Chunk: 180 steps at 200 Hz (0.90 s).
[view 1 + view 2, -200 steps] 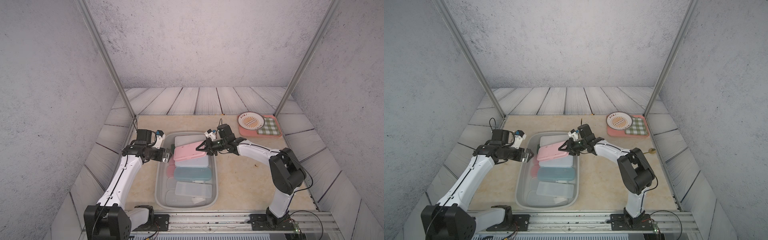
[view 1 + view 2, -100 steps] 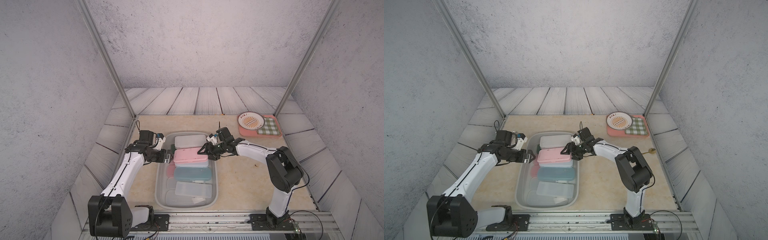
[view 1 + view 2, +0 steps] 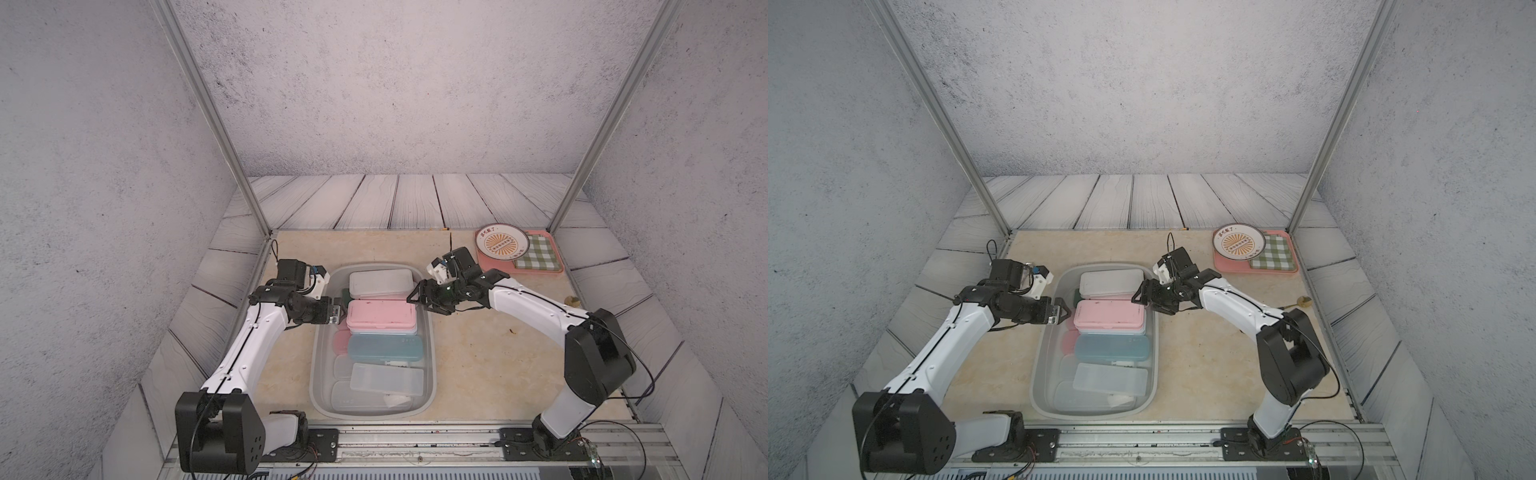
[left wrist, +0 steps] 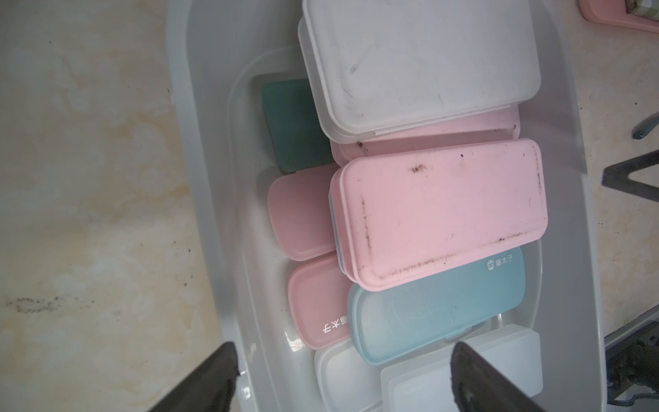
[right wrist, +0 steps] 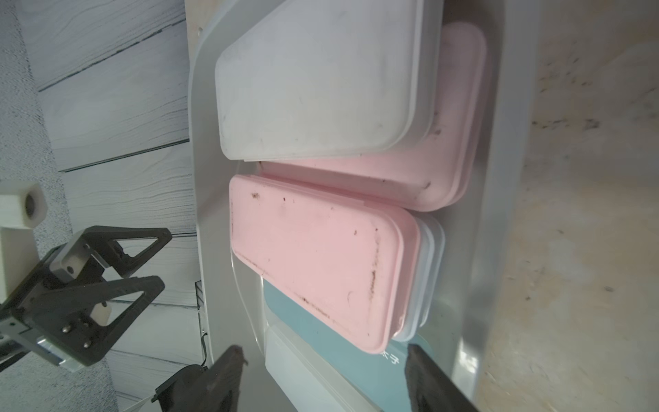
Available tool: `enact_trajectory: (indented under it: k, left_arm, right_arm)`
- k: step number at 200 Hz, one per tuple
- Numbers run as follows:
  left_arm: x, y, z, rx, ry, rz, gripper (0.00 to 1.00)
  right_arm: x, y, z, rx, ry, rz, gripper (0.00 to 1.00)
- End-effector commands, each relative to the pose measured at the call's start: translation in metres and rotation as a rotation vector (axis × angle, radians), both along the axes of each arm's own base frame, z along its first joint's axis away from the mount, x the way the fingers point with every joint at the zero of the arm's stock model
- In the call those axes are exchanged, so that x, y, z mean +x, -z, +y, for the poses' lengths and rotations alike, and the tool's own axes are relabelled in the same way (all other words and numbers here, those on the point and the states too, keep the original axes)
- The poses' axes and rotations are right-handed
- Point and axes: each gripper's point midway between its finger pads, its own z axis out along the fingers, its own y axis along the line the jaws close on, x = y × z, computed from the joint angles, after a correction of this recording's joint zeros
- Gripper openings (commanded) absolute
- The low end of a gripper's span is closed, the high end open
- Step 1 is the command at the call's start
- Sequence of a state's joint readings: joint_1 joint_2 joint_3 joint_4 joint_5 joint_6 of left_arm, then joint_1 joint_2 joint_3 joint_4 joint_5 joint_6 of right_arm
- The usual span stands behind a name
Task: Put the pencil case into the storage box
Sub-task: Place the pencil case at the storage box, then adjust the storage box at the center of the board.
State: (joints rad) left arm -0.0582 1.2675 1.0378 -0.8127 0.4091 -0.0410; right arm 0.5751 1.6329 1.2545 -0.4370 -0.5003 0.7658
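The pink pencil case (image 3: 382, 316) (image 3: 1108, 316) lies flat inside the light-grey storage box (image 3: 314, 374) (image 3: 1036, 374), resting on other cases. Nothing grips it. My left gripper (image 3: 338, 309) (image 3: 1061, 311) hangs open at the box's left rim, level with the case's left end. My right gripper (image 3: 419, 301) (image 3: 1144, 301) stands open at the right rim, just off the case's right end. The left wrist view shows the pink case (image 4: 438, 210) beyond open jaws (image 4: 342, 356). In the right wrist view the case (image 5: 321, 257) also lies clear of the open jaws (image 5: 321, 356).
The box also holds a white case (image 3: 380, 282) at the back, a blue case (image 3: 384, 348), a translucent case (image 3: 386, 378) and a dark green one (image 3: 345, 293). A salmon tray (image 3: 540, 266) with a plate (image 3: 502, 242) sits at the back right. A small gold object (image 3: 573, 300) lies near the right edge.
The right gripper opened and let go of the pink case, which dropped from a tilt to lie flat in the box. The right gripper drew back a little to the right.
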Motion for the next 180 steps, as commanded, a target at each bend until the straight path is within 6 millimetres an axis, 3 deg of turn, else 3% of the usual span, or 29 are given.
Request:
enact_trajectory:
  k: [1,16,24,59,96,112,125,151,180]
  left_arm:
    - [0.002,-0.019,0.009,-0.006,-0.054,-0.014,1.0]
    - [0.005,-0.033,0.024,0.028,-0.105,-0.035,1.0]
    - [0.005,-0.044,0.036,0.052,-0.151,-0.049,1.0]
    - [-0.003,-0.081,0.074,0.099,-0.226,-0.126,1.0]
    - [-0.011,-0.077,0.108,0.138,-0.299,-0.147,1.0]
    - [-0.011,-0.069,0.114,0.134,-0.329,-0.136,1.0]
    - [-0.013,-0.056,0.119,0.14,-0.35,-0.093,1.0]
    - [-0.02,-0.026,0.135,0.174,-0.429,0.038,0.98]
    - [-0.018,0.0,0.104,0.057,-0.358,0.152,0.79]
  right_arm:
    - [0.002,-0.047,-0.035,-0.069,0.075,-0.148,0.75]
    - [0.0,-0.073,-0.06,-0.097,0.138,-0.221,0.83]
    - [-0.001,-0.087,-0.075,-0.123,0.188,-0.269,0.99]
    - [-0.02,-0.144,-0.144,-0.257,0.351,-0.539,0.99]
    - [-0.046,-0.166,-0.196,-0.395,0.418,-0.77,0.99]
    - [-0.052,-0.166,-0.215,-0.449,0.472,-0.803,0.99]
    - [-0.054,-0.159,-0.219,-0.472,0.468,-0.786,0.99]
    - [-0.057,-0.124,-0.201,-0.45,0.384,-0.64,0.99]
    - [-0.06,-0.082,-0.172,-0.347,0.335,-0.45,0.99]
